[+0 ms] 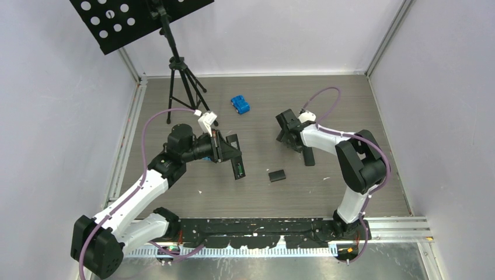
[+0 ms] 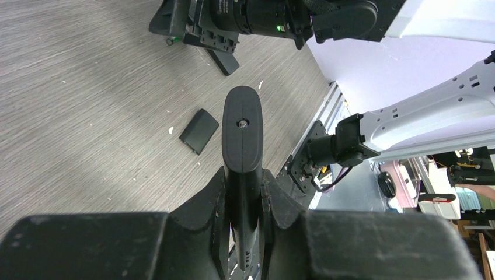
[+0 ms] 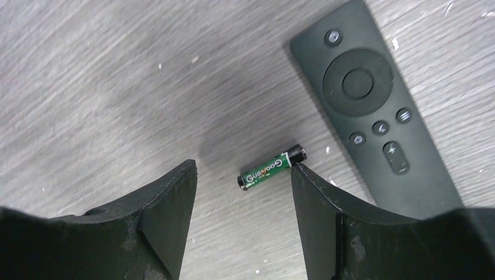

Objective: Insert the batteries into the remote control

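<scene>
My left gripper [image 1: 229, 149] is shut on a slim black remote control [image 1: 238, 169] and holds it above the table; a green patch shows near its lower end. In the left wrist view the remote [image 2: 243, 125] sits edge-on between my closed fingers [image 2: 204, 204]. My right gripper [image 1: 287, 133] is open, low over the table. In the right wrist view a dark green battery [image 3: 271, 166] lies on the table between my fingers, its black end close to the right fingertip [image 3: 303, 175]. A second black remote [image 3: 373, 111] lies button side up beside it.
A small black battery cover [image 1: 276, 175] lies on the table between the arms, also in the left wrist view [image 2: 198, 131]. The second remote [image 1: 308, 155] lies by my right gripper. A blue object [image 1: 240, 104] and a black tripod [image 1: 185, 87] stand further back.
</scene>
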### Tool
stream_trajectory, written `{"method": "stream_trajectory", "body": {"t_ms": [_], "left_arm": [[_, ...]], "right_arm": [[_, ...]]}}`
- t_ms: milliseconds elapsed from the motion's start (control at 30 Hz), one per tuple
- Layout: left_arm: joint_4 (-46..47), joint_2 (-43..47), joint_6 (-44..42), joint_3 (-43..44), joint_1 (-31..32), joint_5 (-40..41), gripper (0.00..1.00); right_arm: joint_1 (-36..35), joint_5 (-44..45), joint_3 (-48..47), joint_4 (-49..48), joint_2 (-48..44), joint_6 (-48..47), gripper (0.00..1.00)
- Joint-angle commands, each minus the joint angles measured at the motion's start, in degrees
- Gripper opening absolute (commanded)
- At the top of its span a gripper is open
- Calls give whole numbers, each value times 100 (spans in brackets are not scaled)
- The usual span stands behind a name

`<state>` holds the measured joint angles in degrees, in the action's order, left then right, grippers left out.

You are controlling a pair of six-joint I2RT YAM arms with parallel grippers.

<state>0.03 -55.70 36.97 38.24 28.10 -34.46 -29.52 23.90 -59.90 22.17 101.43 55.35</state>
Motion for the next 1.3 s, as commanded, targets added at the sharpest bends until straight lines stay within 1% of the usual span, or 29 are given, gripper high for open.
{"method": "stream_trajectory", "body": {"t_ms": [0,133,233,333,500,533,667,767,833,933,1000,1100,1200,1267], "left_arm": [[97,130,-94,167,-24,35,0],[113,114,-79,171,-24,35,0],[113,101,-83,173,-24,37,0],[118,95,-76,166,-24,37,0],[255,13,30,132,-24,1,0],[298,-23,68,128,-24,-9,0],[545,-224,252,110,-24,-77,0],[864,-442,498,60,-24,-158,0],[1162,-651,730,33,-24,-246,0],[1722,-1084,1214,-16,-24,-412,0],[2062,-1318,1409,3,-15,-486,0],[2294,-1578,1523,58,-8,-514,0],[2391,-1699,1554,112,-6,-516,0],[2424,-1758,1607,146,-6,-509,0]], "right_arm": [[188,344,-26,358,404,149,66],[233,322,-175,353,574,61,66],[253,323,-245,373,698,4,59],[254,413,-247,434,757,-22,48],[254,466,-177,437,791,-188,21],[254,454,-161,439,780,-240,17],[241,218,-14,295,600,-666,11],[158,79,205,41,233,-971,8],[35,106,326,-46,-106,-1099,7],[-246,196,497,-130,-814,-1252,7],[-519,304,579,-167,-1362,-1322,7],[-1038,527,746,-337,-2264,-1456,7],[-1685,667,1202,-1055,-3381,-1713,8],[-1937,568,1393,-1366,-3847,-1790,8]]}}
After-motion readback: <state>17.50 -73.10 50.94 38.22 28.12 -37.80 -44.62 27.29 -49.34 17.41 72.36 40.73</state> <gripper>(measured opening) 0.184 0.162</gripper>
